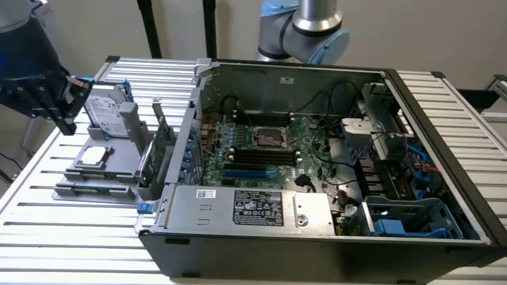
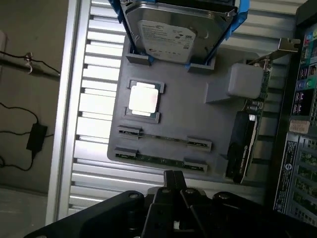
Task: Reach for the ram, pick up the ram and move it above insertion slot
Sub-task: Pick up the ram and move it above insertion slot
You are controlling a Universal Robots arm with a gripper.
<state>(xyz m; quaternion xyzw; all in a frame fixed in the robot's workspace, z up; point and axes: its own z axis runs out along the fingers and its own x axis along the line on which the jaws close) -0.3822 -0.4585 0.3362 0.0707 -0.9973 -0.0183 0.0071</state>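
Note:
The ram (image 2: pixel 159 159) is a thin green stick lying on edge in clips at the near rim of a grey holder (image 2: pixel 198 124); a second thin stick (image 2: pixel 163 139) lies parallel just beyond it. In the exterior view the ram (image 1: pixel 94 189) sits at the holder's front. My gripper (image 2: pixel 173 179) hovers above and short of it, fingers pressed together and empty. From the exterior view my gripper (image 1: pixel 67 124) hangs high above the holder's near side. The dark memory slots (image 1: pixel 265 157) lie on the motherboard inside the open case.
The holder also carries a hard drive (image 2: pixel 173 34) in blue brackets, a silver processor (image 2: pixel 143 99) and an upright green card with a metal bracket (image 2: pixel 247 134). The open computer case (image 1: pixel 317 237) stands to the exterior view's right, on a slatted metal table (image 1: pixel 71 249).

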